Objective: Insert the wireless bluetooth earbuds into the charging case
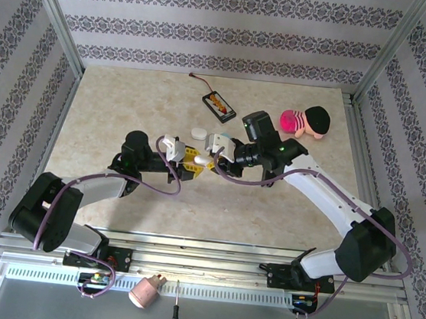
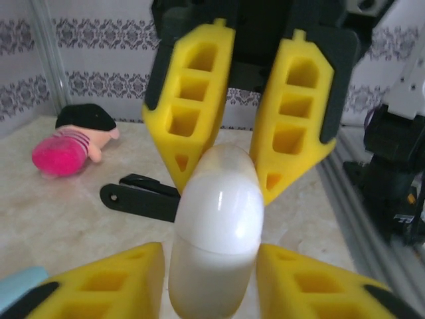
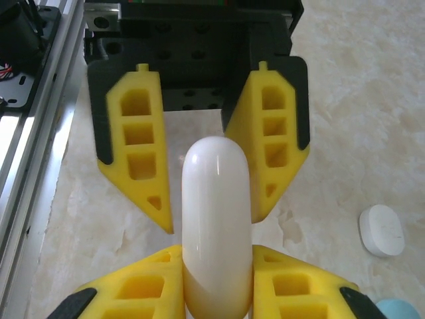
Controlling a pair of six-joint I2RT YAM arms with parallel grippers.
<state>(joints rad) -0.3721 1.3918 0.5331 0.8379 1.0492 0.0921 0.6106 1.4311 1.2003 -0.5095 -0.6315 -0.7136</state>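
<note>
The left gripper (image 2: 211, 259) has its fingers a little apart. The white case (image 2: 219, 219) stands between them, with a thin gap on one side. The right gripper (image 3: 218, 259), facing it tip to tip, is clamped on the case's other end. Farther back lies a doll (image 1: 305, 124).

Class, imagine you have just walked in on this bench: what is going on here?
One smooth white pebble-shaped case is bracketed from both ends. The right gripper has its yellow fingers against the case's sides. The left gripper flanks the other end, though its hold cannot be judged. It looks like a handover. A second white case lies on the table.
</note>
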